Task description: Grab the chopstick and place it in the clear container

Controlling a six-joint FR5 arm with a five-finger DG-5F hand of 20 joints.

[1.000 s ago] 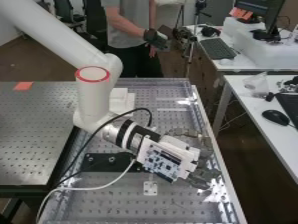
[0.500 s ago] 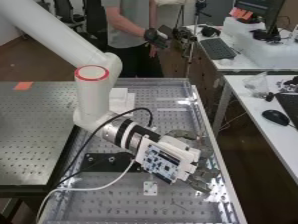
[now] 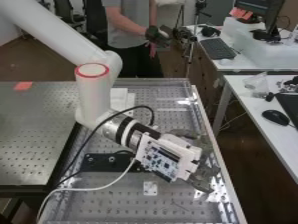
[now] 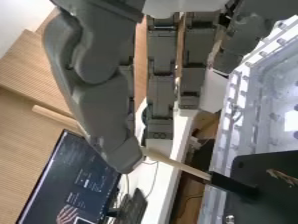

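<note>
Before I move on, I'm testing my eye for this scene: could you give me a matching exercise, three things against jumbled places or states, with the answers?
1. Chopstick
2. Computer mouse
3. Orange patch

a. Lies on the perforated metal tabletop, left in the high view
b. Held in the hand, one end black
c. Black, on a white desk

Pairs: 1-b, 2-c, 3-a

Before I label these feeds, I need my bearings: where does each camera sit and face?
High view: above the near end of the perforated bench, slanting down along it; shows arm and hand.
Wrist view: on the arm's wrist, looking past the hand's fingers and thumb towards chopstick, monitor and bench.
Both share the hand and bench.
</note>
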